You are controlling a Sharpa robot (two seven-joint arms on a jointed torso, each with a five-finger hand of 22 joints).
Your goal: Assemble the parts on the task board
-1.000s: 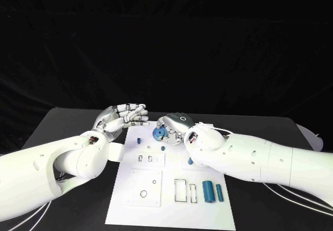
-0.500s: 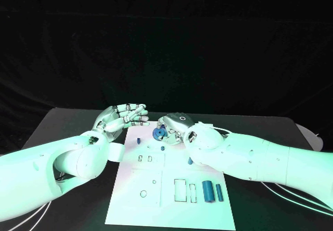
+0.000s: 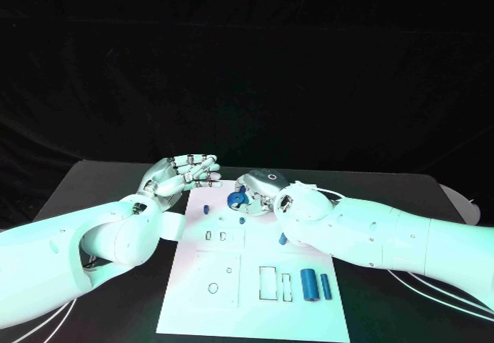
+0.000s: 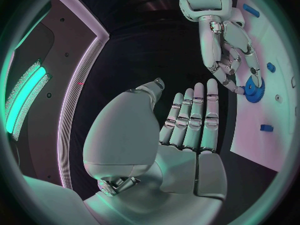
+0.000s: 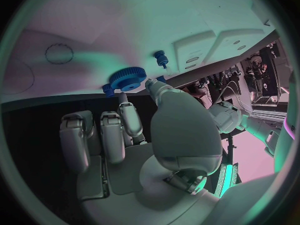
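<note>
A: What is recorded nearest the robot on the task board (image 3: 195, 314)?

B: Two blue cylinders (image 3: 317, 284) are seen lying side by side at the near right of the white plate, just beside a rectangular slot outline. Farther up, a small blue part (image 3: 282, 240) is noted beside the right forearm, and two small blue pegs (image 3: 206, 209) are seen standing near the far left of the board.

A: And the right hand (image 3: 260, 187)?

B: It is placed over the board's far end. A blue gear (image 3: 238, 199) is pinched between its thumb and a fingertip; in the right wrist view the gear (image 5: 128, 78) is seen at the fingertips (image 5: 124, 99), at the board's surface, with a blue peg (image 5: 162, 59) just beyond it.

A: The left hand (image 3: 182, 174)?

B: It is held just off the board's far left corner, near the right hand. Its fingers (image 4: 194, 115) are seen straight and side by side, with nothing gripped.
</note>
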